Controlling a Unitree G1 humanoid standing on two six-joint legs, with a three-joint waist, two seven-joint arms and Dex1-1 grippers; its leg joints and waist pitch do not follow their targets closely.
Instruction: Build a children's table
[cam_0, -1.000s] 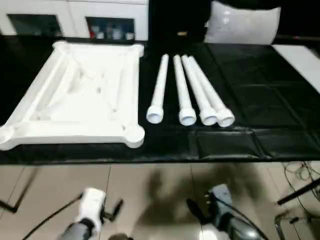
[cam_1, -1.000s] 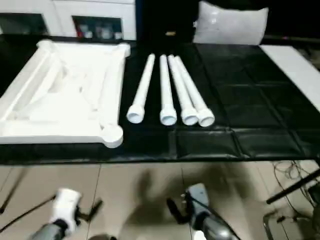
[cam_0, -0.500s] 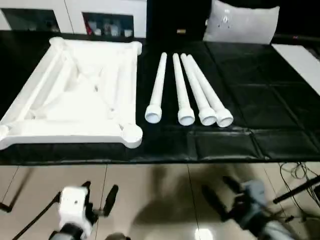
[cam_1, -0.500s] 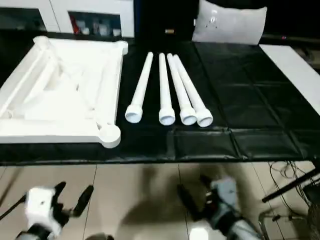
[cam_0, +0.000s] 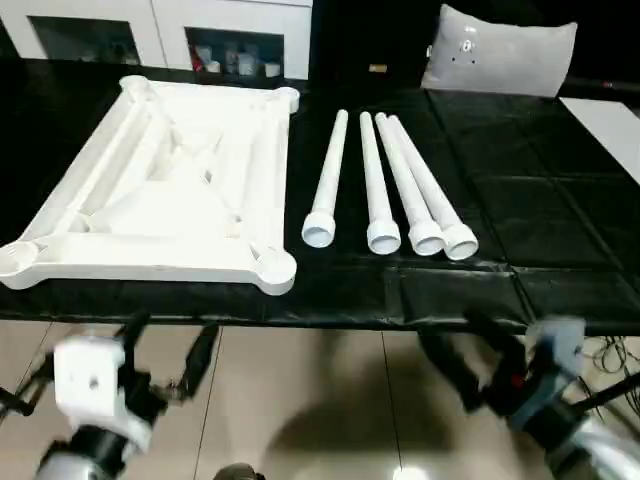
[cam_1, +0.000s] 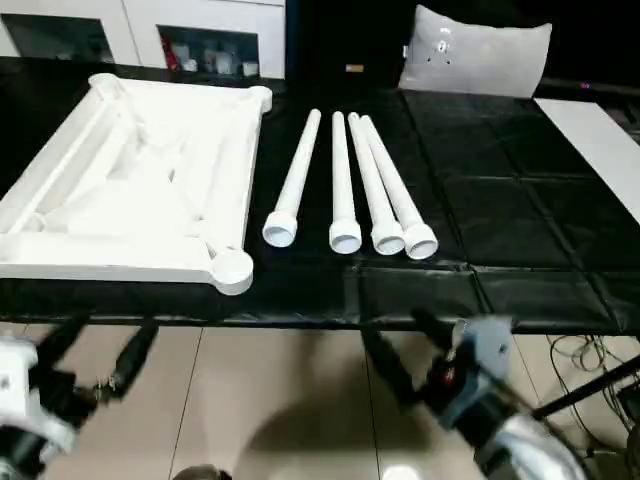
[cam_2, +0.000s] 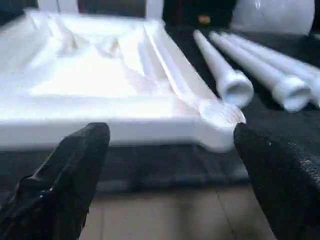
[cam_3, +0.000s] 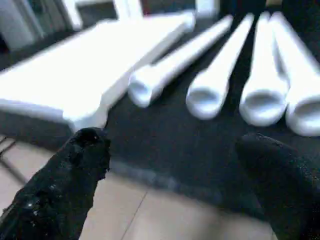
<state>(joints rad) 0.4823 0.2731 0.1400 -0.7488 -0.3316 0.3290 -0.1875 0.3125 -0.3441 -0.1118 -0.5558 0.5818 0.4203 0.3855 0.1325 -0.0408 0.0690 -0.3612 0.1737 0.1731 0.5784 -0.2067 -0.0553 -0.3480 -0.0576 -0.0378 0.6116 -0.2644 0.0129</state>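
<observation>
A black mat of square panels covers the work surface, creased near its front edge. Below that edge lies a beige tiled floor, glossy with a light glare. Behind the far edge stands a white cabinet with glass doors (small items inside, too blurred to tell). A grey pillow rests at the far right corner. Cables trail on the floor at right.

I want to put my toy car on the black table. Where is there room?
The widest bare stretch of the black tabletop lies right of the four white tapered tubular legs, in front of the grey pillow. A thin strip runs along the near edge. It is crowded on the left, where the white ribbed plastic tabletop lies.
</observation>
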